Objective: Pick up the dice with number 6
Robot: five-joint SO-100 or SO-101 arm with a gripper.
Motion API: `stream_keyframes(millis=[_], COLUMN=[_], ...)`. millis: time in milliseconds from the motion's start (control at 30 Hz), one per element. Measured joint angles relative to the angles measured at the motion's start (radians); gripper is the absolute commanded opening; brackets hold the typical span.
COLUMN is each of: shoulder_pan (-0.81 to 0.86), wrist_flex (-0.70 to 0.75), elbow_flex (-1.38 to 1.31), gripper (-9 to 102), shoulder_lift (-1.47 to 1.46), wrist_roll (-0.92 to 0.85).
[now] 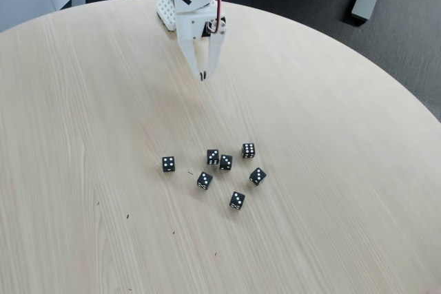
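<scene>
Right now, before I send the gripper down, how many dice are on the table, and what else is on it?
Black dice with white pips: 7, including the dice with number 6
White gripper: 1, hanging above the table, fingertips together
Total: 8

Six other black dice (205, 180) clustered mid-table — round pale wood table (331, 191), dark floor (413, 39) beyond
</scene>
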Motion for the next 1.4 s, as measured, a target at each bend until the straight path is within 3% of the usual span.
stream_keyframes(millis=[433, 800, 1033, 1133, 1400], shoulder_pan=[0.003, 0.002, 0.002, 0.002, 0.002], wrist_flex=[-0.037, 0.325, 0.37, 0.333, 0.02], elbow_flex=[-0.696, -1.025, -1.037, -1.04, -1.04], gripper=[10, 17, 17, 17, 18], shoulder_lift=[-0.736, -1.094, -1.163, -1.198, -1.209], wrist_roll=[0.33, 0.417, 0.433, 0.433, 0.446])
